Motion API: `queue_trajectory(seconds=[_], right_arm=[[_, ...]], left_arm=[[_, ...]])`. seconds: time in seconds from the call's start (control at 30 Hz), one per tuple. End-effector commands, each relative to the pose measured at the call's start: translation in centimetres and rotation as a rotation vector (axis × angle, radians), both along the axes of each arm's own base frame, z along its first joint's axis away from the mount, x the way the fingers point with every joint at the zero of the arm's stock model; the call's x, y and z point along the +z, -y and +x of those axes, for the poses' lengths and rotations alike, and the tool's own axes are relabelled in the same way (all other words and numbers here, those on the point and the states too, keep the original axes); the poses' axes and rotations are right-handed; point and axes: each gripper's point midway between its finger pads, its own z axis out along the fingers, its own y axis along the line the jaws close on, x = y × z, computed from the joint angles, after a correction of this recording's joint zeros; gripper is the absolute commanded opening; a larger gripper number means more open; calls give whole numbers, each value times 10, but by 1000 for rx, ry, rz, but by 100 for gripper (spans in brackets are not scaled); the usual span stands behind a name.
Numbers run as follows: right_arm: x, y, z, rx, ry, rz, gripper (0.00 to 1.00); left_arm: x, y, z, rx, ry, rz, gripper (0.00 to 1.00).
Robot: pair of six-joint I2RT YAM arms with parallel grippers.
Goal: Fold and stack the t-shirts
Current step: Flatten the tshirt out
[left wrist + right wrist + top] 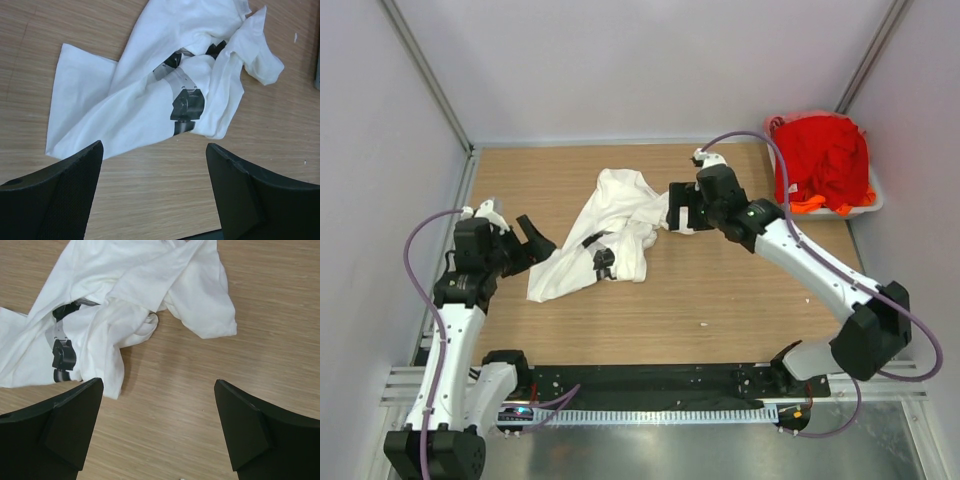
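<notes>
The white t-shirt (610, 232) lies crumpled and unfolded on the wooden table (720, 300), between the two arms. Its black-and-grey print (185, 102) is creased, and no writing on it can be read. The left gripper (154, 150) hovers at the shirt's near edge, fingers spread wide and holding nothing. The right gripper (159, 385) hangs beside the bunched sleeve, likewise spread and empty. Red t-shirts (820, 150) and an orange one (807, 205) are heaped in the pale tub (868, 205) at the far right corner.
</notes>
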Motion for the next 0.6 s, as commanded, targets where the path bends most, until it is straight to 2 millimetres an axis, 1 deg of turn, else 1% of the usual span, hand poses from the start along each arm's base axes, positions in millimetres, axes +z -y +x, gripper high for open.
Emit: queue_trajectory(seconds=[0.0,0.03,0.07,0.1,0.13,0.17,0.2,0.23,0.27,0.3,0.33,0.37,0.4,0.43,0.47,0.5,0.53,0.57], right_arm=[[-25,-17,18,27,-24,5,100],[-37,-21,24,29,-50,-5,99],[-34,-22,32,22,-47,11,95],[-34,-31,34,51,-60,50,93],[-44,-37,37,60,-87,57,90],[-42,-47,38,90,-96,89,86],[-43,-55,40,110,-100,115,84],[-50,-68,37,149,-143,157,82],[-52,-76,39,167,-144,179,80],[-55,-79,40,177,-152,188,80],[-52,-82,45,178,-146,195,80],[-62,-83,51,169,-157,181,81],[-62,-84,54,165,-158,171,82],[-54,-87,64,163,-134,171,82],[-62,-88,70,150,-144,154,82],[-65,-88,74,145,-153,144,82],[-55,-93,83,145,-132,149,83],[-56,-91,89,123,-127,129,83]], left_arm=[[3,0,5,19,-13,-11,83],[3,11,4,-15,-18,-10,82],[-2,12,7,-4,-36,12,80],[-2,27,6,-53,-37,24,80],[-5,31,6,-63,-45,41,80],[-12,35,6,-78,-76,55,78],[-13,38,5,-93,-86,60,77],[-15,37,5,-92,-93,67,77],[-17,36,4,-89,-101,72,76],[-16,36,4,-88,-98,69,75],[-17,38,3,-89,-101,62,75],[-18,39,3,-89,-102,65,74],[-20,43,2,-103,-105,72,74],[-21,44,0,-109,-110,77,73],[-22,45,-1,-113,-114,78,73],[-22,46,-2,-119,-115,75,73],[-21,46,-3,-123,-111,74,73],[-21,46,-3,-125,-108,74,74]])
